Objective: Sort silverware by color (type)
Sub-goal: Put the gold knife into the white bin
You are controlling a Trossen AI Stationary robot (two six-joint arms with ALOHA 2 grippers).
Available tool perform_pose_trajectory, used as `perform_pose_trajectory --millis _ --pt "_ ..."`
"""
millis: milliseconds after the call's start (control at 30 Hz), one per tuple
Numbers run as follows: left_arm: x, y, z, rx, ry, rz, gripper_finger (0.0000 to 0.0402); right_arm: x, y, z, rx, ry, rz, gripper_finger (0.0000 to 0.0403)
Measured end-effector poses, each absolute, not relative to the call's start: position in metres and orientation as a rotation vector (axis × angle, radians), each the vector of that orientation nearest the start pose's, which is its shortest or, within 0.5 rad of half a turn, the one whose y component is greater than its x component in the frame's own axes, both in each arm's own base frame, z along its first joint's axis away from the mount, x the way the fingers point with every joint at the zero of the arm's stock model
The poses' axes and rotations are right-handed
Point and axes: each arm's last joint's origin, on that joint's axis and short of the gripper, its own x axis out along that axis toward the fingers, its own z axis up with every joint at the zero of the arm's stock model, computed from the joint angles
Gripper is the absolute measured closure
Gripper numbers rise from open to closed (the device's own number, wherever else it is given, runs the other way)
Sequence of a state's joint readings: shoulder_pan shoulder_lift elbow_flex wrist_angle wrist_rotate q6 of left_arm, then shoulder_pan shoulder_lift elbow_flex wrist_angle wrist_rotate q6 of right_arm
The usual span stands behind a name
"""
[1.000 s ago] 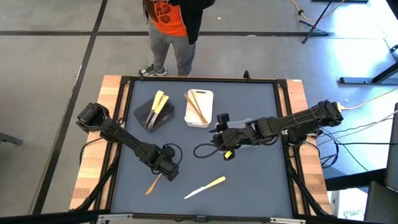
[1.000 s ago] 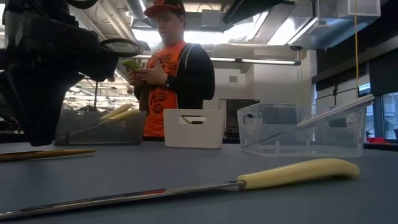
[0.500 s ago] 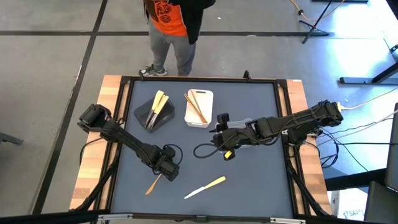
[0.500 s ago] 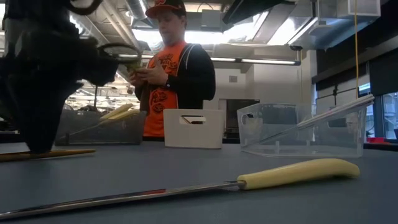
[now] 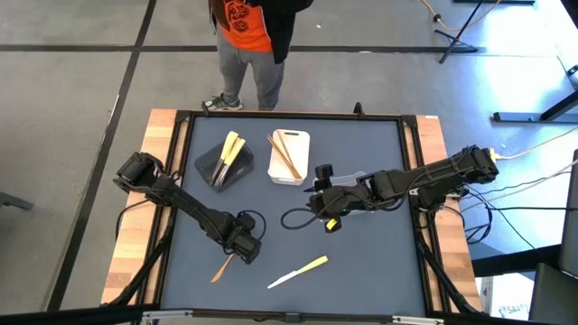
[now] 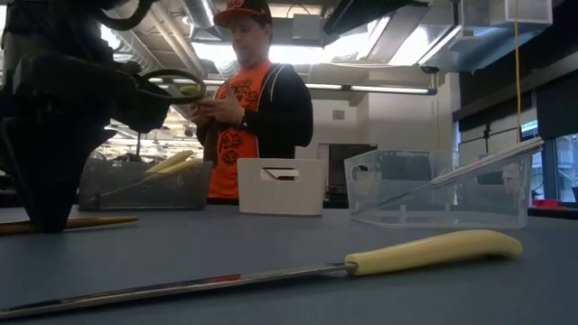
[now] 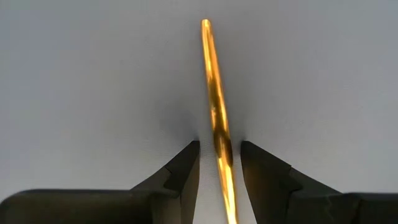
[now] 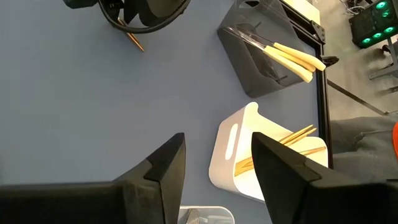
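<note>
One camera hangs above, looking straight down on the whole counter (image 5: 361, 271). Another sits at counter height, facing level across to the far room, very near the yellow-handled knife (image 6: 271, 271), which both views share. Each wrist camera looks past its own fingers, the left one tight on the surface.

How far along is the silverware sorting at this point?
Mostly done. Yellow-handled pieces sit in the black tray and orange ones in the white tray. In hand: the left gripper is down at the table, its open fingers straddling an orange utensil without gripping it yet. Left: that utensil and a yellow-handled knife lying on the table. The right gripper waits open over mid-table.
</note>
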State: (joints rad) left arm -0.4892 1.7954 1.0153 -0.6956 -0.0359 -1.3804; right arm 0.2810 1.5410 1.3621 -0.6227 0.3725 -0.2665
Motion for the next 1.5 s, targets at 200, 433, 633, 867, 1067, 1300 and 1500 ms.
perform_pose_trajectory --millis 200,433,633,867,1067,1300,1500 --pt "0.269 -0.142 0.134 -0.730 1.368 0.647 0.0293 0.320 0.081 0.315 -0.511 0.771 0.015 0.0231" --pt "0.269 -0.141 0.134 -0.728 1.368 0.657 0.0335 0.320 0.081 0.315 -0.511 0.771 0.015 0.0231" --pt "0.268 -0.141 0.134 -0.727 1.369 0.659 0.0371 0.320 0.081 0.315 -0.511 0.771 0.015 0.0231" --pt "0.269 -0.141 0.133 -0.728 1.368 0.659 0.0378 0.320 0.081 0.315 -0.511 0.771 0.015 0.0231" --pt "0.270 -0.138 0.134 -0.729 1.369 0.655 0.0379 0.320 0.081 0.315 -0.511 0.771 0.015 0.0231" --pt "0.272 -0.131 0.142 -0.739 1.332 0.640 0.0379 0.320 0.081 0.315 -0.511 0.771 0.015 0.0231" --pt "0.278 -0.127 0.149 -0.745 1.227 0.637 0.0378 0.320 0.081 0.315 -0.511 0.770 0.015 0.0231"
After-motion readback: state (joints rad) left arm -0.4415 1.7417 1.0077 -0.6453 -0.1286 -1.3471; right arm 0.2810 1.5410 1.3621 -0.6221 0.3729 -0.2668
